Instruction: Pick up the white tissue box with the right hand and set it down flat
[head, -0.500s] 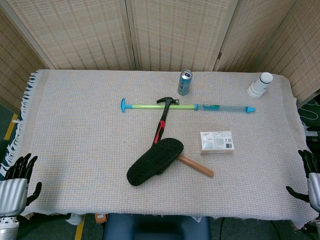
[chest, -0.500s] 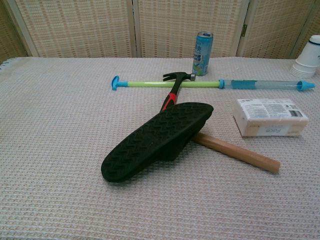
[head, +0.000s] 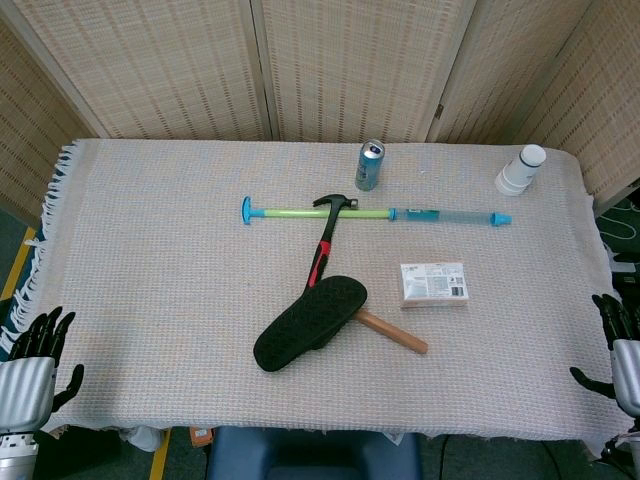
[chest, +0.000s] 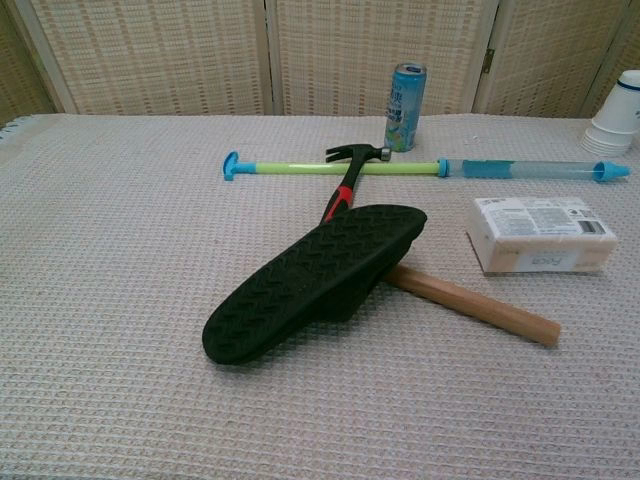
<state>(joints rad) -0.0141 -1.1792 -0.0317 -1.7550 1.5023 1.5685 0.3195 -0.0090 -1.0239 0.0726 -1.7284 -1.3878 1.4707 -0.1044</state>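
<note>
Box (head: 434, 284) lies flat on the counter (head: 150, 260), fwd and well left of the right hand (head: 618, 350), with bare cloth between. That hand hangs off the counter's right edge, fingers spread, holding nothing; it shows only in the head view. Left hand (head: 35, 360) sits off the opposite edge, also empty w/ fingers apart.

Step in hand looks like the reach, just begun. To do it well: bring the right hand in over the cloth from the box's near-right side, wrap across the short width, thumb on one long side and fingers on the other, lift straight up, then lower w/ the broad face down. Keep clear of the wooden handle that ends just near-left of the box; a sweep that way could nudge it. The slipper (head: 310, 322) rests on that handle, further left again.

Counter carries a woven cloth, likely grippy, so lift rather than slide. Beyond the box: a tube (head: 375, 213), a can (head: 369, 165), stacked cups (head: 521, 170). Woven screens (head: 350, 60) close off the back.
</note>
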